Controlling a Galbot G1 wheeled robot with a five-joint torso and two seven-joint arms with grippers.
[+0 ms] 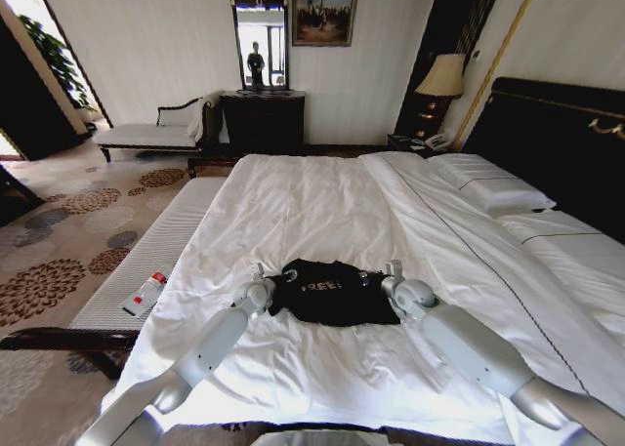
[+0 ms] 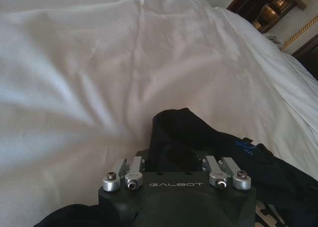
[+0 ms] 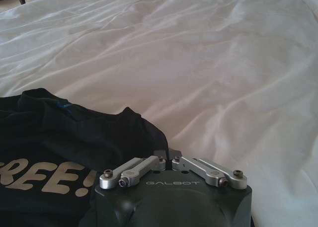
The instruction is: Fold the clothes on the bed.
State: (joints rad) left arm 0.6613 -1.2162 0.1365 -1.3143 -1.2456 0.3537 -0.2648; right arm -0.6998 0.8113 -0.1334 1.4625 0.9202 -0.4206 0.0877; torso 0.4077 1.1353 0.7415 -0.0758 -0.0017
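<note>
The clothes are one black T-shirt (image 1: 327,292) with pale "FREE!" lettering, lying bunched on the white duvet of the bed (image 1: 322,212) near its foot. My left gripper (image 1: 260,273) is at the shirt's left edge. In the left wrist view this gripper (image 2: 174,155) has its linkage bars spread open and dark cloth (image 2: 198,137) heaped between them, hiding the fingertips. My right gripper (image 1: 393,269) is at the shirt's right edge. In the right wrist view it (image 3: 166,157) is shut, pinching the shirt's edge (image 3: 124,127) beside the lettering.
A narrow white padded bench (image 1: 171,251) runs along the bed's left side with a small white and red bottle (image 1: 145,295) on it. Pillows (image 1: 493,187) and a dark headboard (image 1: 557,139) are at the right. Wide flat duvet lies beyond the shirt.
</note>
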